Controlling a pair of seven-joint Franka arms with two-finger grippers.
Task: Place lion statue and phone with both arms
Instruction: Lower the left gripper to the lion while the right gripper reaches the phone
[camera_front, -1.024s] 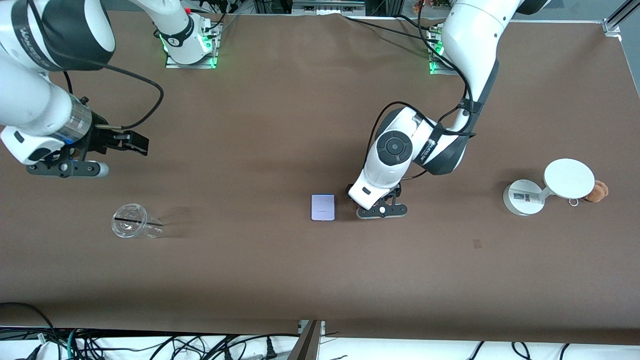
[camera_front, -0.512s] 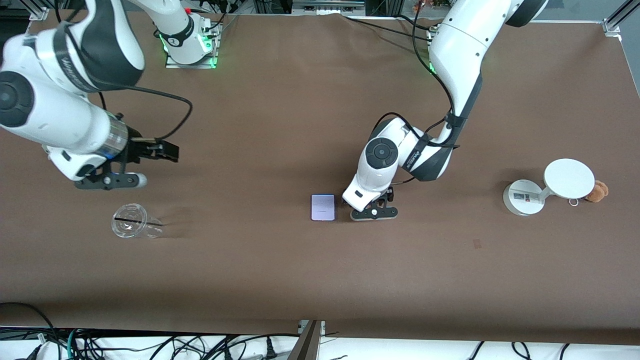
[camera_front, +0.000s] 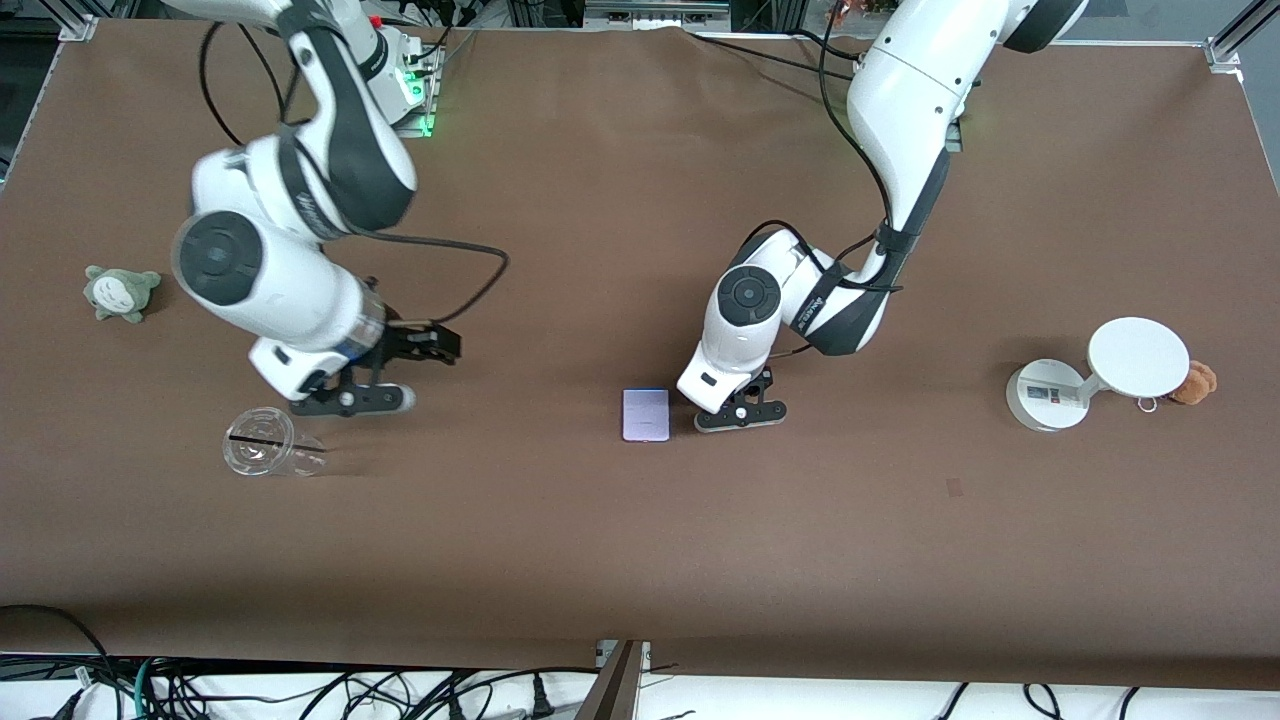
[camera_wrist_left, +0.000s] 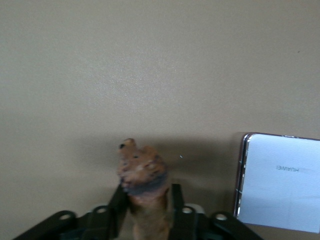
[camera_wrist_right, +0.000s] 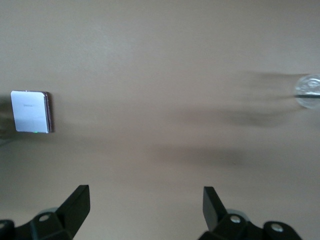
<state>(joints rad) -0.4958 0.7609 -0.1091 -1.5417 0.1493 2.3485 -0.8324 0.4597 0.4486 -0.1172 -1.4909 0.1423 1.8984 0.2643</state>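
Brown matting covers the worktop (camera_front: 600, 560), and the small flat lavender-white phone (camera_front: 646, 414) lying near its middle serves as the landmark. Just beside the phone, toward the left arm's end, the left gripper (camera_front: 741, 416) has come down low, its jaws closing on the tiny reddish-brown lion statue (camera_wrist_left: 142, 175), which stands upright between them on the matting. Over the last second this gripper has crept closer to the phone, so the statue looks about to be picked up.

The right gripper (camera_front: 352, 398) has swung in from the right arm's end and now hangs with jaws spread wide and empty, well apart from the phone and next to a clear plastic cup (camera_front: 262, 441). That approach suggests it is heading for the phone, already in its wrist view.
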